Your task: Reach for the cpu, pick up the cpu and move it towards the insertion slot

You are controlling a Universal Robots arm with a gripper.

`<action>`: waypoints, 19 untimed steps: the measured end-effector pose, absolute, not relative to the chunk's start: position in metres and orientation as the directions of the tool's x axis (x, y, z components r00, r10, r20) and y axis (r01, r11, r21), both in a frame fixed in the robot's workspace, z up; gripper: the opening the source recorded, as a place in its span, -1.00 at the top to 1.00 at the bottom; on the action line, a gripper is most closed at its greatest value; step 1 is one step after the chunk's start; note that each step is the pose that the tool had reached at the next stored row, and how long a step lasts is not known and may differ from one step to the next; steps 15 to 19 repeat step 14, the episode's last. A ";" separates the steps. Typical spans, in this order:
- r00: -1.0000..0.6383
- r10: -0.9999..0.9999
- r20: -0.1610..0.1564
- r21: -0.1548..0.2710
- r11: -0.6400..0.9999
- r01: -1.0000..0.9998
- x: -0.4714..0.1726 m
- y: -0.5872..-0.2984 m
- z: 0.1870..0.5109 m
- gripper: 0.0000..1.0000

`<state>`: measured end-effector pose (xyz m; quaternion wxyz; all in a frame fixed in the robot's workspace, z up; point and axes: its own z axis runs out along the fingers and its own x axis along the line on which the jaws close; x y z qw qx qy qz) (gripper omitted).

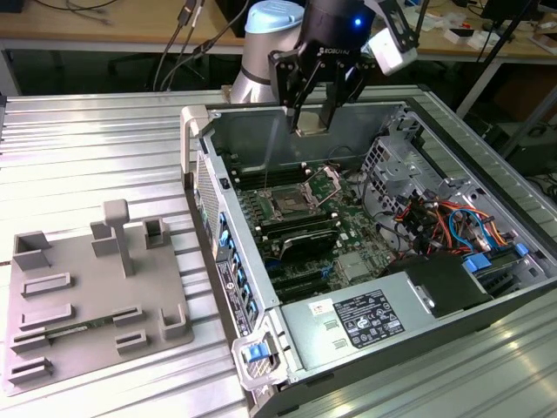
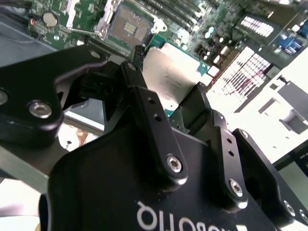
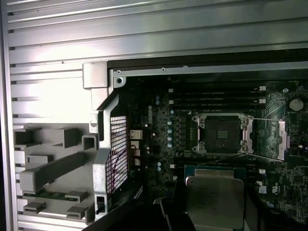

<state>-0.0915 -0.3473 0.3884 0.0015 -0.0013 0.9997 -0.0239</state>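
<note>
Cpu [image 1: 311, 123] hangs pinched between the two black fingers of the gripper [image 1: 312, 122], held in the air above the open computer case [image 1: 452, 322]. In the second wrist view the chip's pale metal top [image 2: 174, 77] shows between the finger [image 2: 144, 103] on one side and the one on the other, both pressed against its edges. The first wrist view shows the same chip [image 3: 214, 201] with its green rim, close under the camera.

Below it, on the green board, lies the insertion slot [image 1: 288, 205]: a square socket with a shiny frame and dark centre, its cover plate swung open beside it. It appears in both wrist views [image 2: 129, 22] [image 3: 222, 134], apart from the chip and uncovered. Long black memory slots [image 1: 300, 233] run next to the socket.

On the ribbed metal table [image 1: 87, 157], toward the exterior view's left and outside the case, sits a grey plastic fixture [image 1: 96, 292] with raised blocks and recesses.
</note>
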 end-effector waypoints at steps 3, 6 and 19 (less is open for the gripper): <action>-1.000 -0.003 -0.003 -0.048 0.999 -0.003 -0.089 -0.340 0.386 -0.09; -1.000 -0.003 -0.003 -0.048 0.999 -0.003 -0.087 -0.336 0.384 -0.09; -1.000 -0.003 -0.003 -0.048 0.999 -0.003 -0.087 -0.335 0.384 -0.09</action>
